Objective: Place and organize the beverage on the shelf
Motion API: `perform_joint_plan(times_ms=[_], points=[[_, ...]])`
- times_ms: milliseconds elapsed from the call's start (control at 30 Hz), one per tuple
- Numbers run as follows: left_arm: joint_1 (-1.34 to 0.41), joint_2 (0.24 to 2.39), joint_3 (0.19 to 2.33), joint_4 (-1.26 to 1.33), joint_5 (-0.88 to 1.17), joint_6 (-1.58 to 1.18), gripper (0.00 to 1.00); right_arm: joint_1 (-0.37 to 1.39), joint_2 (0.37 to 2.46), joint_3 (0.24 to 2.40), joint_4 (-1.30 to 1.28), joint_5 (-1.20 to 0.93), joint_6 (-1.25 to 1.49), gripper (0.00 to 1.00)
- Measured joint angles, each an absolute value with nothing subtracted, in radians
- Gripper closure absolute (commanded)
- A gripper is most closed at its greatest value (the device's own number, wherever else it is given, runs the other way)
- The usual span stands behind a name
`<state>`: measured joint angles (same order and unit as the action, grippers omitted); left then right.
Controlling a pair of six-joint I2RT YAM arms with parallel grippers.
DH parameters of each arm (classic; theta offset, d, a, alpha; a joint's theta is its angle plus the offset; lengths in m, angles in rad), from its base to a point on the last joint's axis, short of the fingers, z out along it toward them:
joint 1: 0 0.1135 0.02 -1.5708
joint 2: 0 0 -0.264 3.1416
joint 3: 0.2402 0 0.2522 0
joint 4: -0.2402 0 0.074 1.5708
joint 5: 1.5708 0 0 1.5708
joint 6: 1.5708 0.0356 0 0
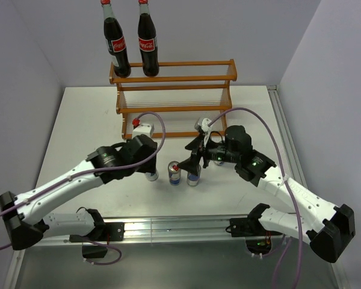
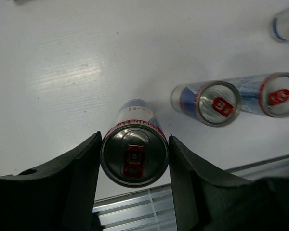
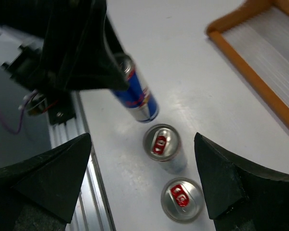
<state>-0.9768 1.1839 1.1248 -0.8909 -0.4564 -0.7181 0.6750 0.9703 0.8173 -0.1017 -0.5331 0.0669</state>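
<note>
The left gripper [image 2: 135, 144] is clamped on one upright can [image 2: 134, 161], fingers [image 2: 82, 168] pressed to both its sides, probably so it lifts straight without tipping. The right gripper [image 3: 143, 144] hangs wide open over two standing cans [image 3: 161, 143] [image 3: 182, 198] (holding nothing), seemingly lined up to take one. A fourth can [image 2: 286, 21] stands farther off. On the shelf [image 1: 186, 87], two bottles [image 1: 116, 42] [image 1: 147, 39] occupy the top tier's left end; the middle tier is bare, and every can but the held one sits on the table [image 1: 84, 120].

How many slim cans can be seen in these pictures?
4. The first can is gripped by the left tool; two more cans stand just right of it; the fourth can is farther right, cut off at the left wrist view's edge.
</note>
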Motion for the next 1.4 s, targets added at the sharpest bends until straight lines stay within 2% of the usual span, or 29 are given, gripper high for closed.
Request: perform_joint_plan(times_ms=[133, 233, 433, 600, 733, 867, 900, 933, 1000, 1033, 1100, 1133, 1200, 1233, 1333, 1367, 1400], points=[[-0.976, 1.096, 1.174, -0.904, -0.386, -0.625, 1.00, 0.688, 1.016, 0.780, 0.026, -0.703, 0.017, 0.08], [-0.976, 1.035, 1.209, -0.925, -0.331, -0.563, 1.00, 0.706, 1.093, 0.784, 0.105, -0.755, -0.008, 0.12], [-0.976, 0.960, 1.275, -0.977, -0.217, -0.471, 1.00, 0.809, 1.262, 0.839, 0.171, -0.722, -0.069, 0.15], [-0.976, 0.968, 1.296, -1.019, -0.153, -0.422, 1.00, 0.906, 1.311, 0.859, 0.226, -0.717, -0.097, 0.15], [-0.976, 0.995, 1.296, -1.045, -0.131, -0.402, 1.00, 0.950, 1.345, 0.891, 0.243, -0.720, -0.107, 0.18], [-0.976, 0.999, 1.301, -1.060, -0.102, -0.381, 1.00, 0.973, 1.378, 0.909, 0.257, -0.723, -0.116, 0.30], [-0.976, 0.999, 1.306, -1.063, -0.099, -0.376, 1.00, 0.976, 1.388, 0.915, 0.257, -0.727, -0.116, 0.35], [-0.975, 0.999, 1.309, -1.068, -0.098, -0.367, 1.00, 0.981, 1.398, 0.921, 0.258, -0.731, -0.116, 0.46], [-0.973, 0.999, 1.315, -1.079, -0.094, -0.354, 1.00, 0.987, 1.409, 0.932, 0.255, -0.739, -0.118, 0.53], [-0.973, 0.999, 1.316, -1.083, -0.094, -0.352, 1.00, 0.991, 1.412, 0.936, 0.252, -0.741, -0.121, 0.62], [-0.973, 1.000, 1.323, -1.090, -0.095, -0.349, 1.00, 0.992, 1.415, 0.945, 0.245, -0.743, -0.121, 0.75], [-0.972, 1.000, 1.327, -1.091, -0.097, -0.348, 0.99, 0.992, 1.415, 0.947, 0.245, -0.744, -0.120, 0.86], [-0.972, 1.006, 1.343, -1.105, -0.102, -0.348, 0.88, 0.992, 1.415, 0.948, 0.253, -0.744, -0.119, 0.95], [-0.972, 1.011, 1.351, -1.111, -0.109, -0.349, 0.77, 0.992, 1.415, 0.948, 0.261, -0.745, -0.114, 0.99], [-0.973, 1.017, 1.369, -1.118, -0.123, -0.349, 0.47, 0.992, 1.413, 0.939, 0.300, -0.741, -0.093, 1.00], [-0.973, 1.019, 1.376, -1.124, -0.126, -0.350, 0.29, 0.992, 1.409, 0.928, 0.325, -0.740, -0.082, 1.00], [-0.975, 1.021, 1.385, -1.127, -0.132, -0.352, 0.24, 0.992, 1.403, 0.918, 0.348, -0.738, -0.070, 1.00]])
